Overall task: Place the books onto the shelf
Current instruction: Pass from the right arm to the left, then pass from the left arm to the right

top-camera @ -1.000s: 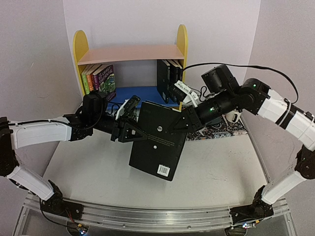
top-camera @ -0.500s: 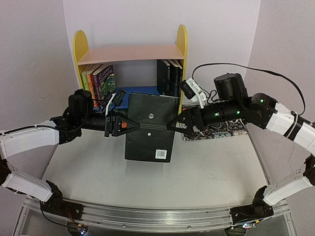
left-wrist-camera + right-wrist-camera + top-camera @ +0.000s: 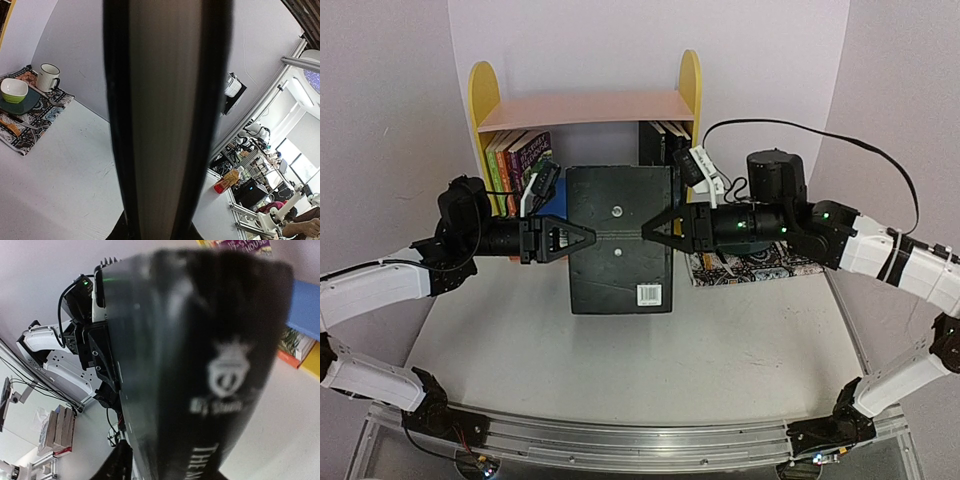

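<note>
**Item: black book [image 3: 620,235], large, back cover to the front, barcode at its lower edge.**
- Location: I hold it clear of the table [image 3: 740,350], upright, just in front of the shelf [image 3: 585,108]. It is right of centre between the yellow side panels.
- Change: a second ago it hung lower and nearer, skewed, one corner dipping toward me. Now its edges run parallel to the shelf front and it sits farther back.
- Left gripper [image 3: 592,240]: pinching the book's left edge. My left wrist view is filled by the page block [image 3: 165,120] running between the fingers.
- Right gripper [image 3: 645,230]: it has shifted from the upper right corner to mid-edge. Its jaws straddle the spine [image 3: 200,365]. Whether the pads are pressed tight I cannot tell.
- Shelved books: coloured spines at the left [image 3: 520,160], dark spines at the right [image 3: 660,150].
- Other: patterned mat [image 3: 770,262], right of the book, untouched.
- Reading: I judge the re-squaring done and the book lined up with the gap between the two groups, which it hides from the overhead view. It is not yet on the shelf. It is upright, so I expect it to go in standing.
</note>
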